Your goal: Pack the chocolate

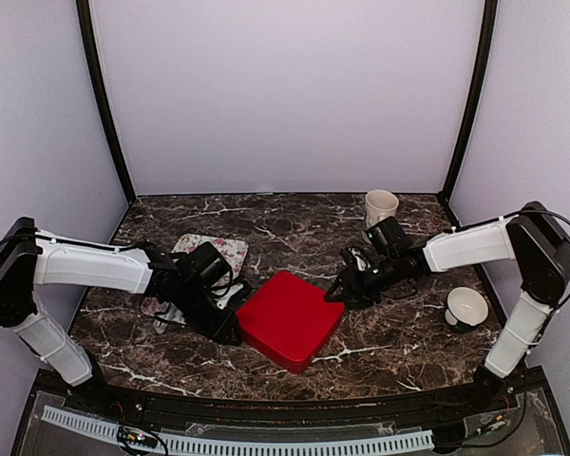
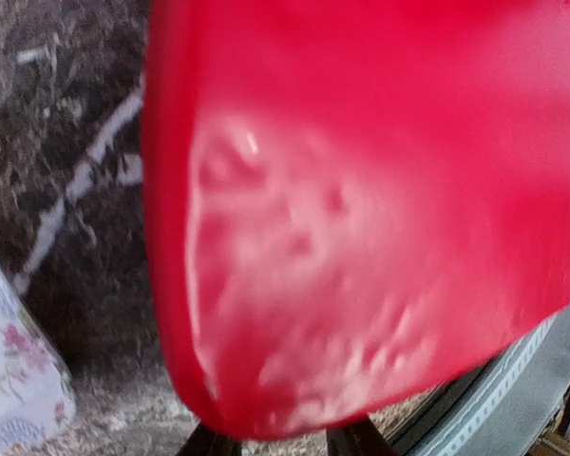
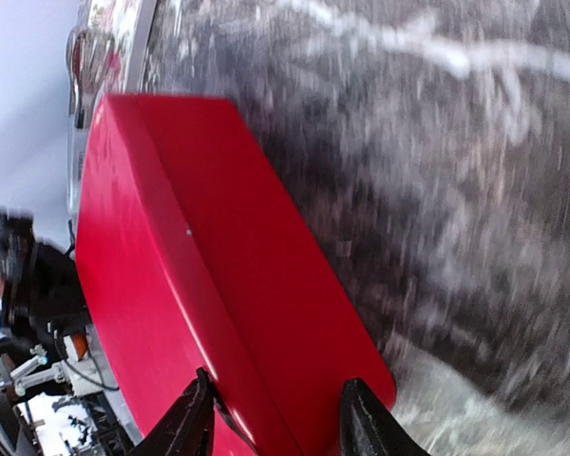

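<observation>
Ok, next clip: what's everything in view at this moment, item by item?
box: one, red, table centre, between the arms
mug: one, cream, far edge, right of centre
bowl: one, white, right side, beside the right arm
cloth: one, white floral, left of the box, partly under the left arm
chocolate: none visible
table: one, dark marble, white veins
left pincer: one, black, at the box's left edge, grip unclear
right pincer: one, black, fingers astride the box's edge
</observation>
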### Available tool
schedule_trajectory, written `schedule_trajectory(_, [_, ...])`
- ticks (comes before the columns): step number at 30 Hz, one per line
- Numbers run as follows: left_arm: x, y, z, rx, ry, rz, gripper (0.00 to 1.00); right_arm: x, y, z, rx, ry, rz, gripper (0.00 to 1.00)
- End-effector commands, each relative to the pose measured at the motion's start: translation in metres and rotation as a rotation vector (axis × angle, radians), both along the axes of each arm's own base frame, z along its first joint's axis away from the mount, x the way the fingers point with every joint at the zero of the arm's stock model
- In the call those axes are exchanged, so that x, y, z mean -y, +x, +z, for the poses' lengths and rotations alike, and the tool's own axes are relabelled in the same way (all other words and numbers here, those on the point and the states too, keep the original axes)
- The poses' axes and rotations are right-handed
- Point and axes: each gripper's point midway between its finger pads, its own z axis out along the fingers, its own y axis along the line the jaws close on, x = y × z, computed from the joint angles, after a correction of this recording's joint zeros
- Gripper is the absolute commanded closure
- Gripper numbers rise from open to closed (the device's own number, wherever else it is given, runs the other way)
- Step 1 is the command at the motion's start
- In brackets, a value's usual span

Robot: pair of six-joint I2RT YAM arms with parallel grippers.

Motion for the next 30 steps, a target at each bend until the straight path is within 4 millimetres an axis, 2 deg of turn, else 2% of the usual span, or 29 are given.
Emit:
schedule_trajectory(1, [0.027, 0.05, 0.018, 0.074, -0.083, 0.076, 0.68, -0.003, -0.044, 0.004, -0.076, 0.057, 0.004, 0.55])
schedule_trajectory(4, [0.027, 0.076, 0.018, 0.071, -0.11, 0.12, 0.67, -0.008, -0.073, 0.004, -0.104, 0.079, 0.015, 0.55])
schedule_trajectory(8, [0.028, 0.094, 0.02, 0.08, -0.112, 0.122, 0.65, -0.016, -0.101, 0.006, -0.139, 0.098, 0.018, 0.53])
schedule_trajectory(11, [0.028, 0.095, 0.027, 0.089, -0.108, 0.092, 0.65, -0.011, -0.105, 0.013, -0.131, 0.088, -0.007, 0.5])
schedule_trajectory(13, [0.023, 0.094, 0.039, 0.118, -0.108, 0.094, 0.65, 0.0, -0.096, 0.016, -0.09, 0.045, -0.037, 0.48])
schedule_trajectory(16, [0.012, 0.086, 0.064, 0.173, -0.1, 0.08, 0.66, 0.016, -0.087, 0.029, -0.039, -0.025, -0.061, 0.48])
schedule_trajectory(18, [0.011, 0.074, 0.08, 0.21, -0.096, 0.041, 0.66, 0.017, -0.08, 0.048, 0.021, -0.031, -0.06, 0.5])
schedule_trajectory(20, [0.014, 0.058, 0.086, 0.215, -0.087, -0.001, 0.68, 0.014, -0.08, 0.066, 0.053, -0.016, -0.049, 0.53])
schedule_trajectory(22, [0.02, 0.042, 0.087, 0.217, -0.068, -0.05, 0.7, 0.007, -0.084, 0.074, 0.057, -0.001, -0.032, 0.57])
schedule_trajectory(25, [0.034, 0.027, 0.081, 0.202, -0.064, -0.096, 0.71, -0.005, -0.088, 0.072, 0.045, -0.003, 0.009, 0.6])
schedule_trajectory(30, [0.054, 0.017, 0.056, 0.151, -0.067, -0.128, 0.71, -0.015, -0.097, 0.041, -0.006, -0.055, 0.056, 0.65])
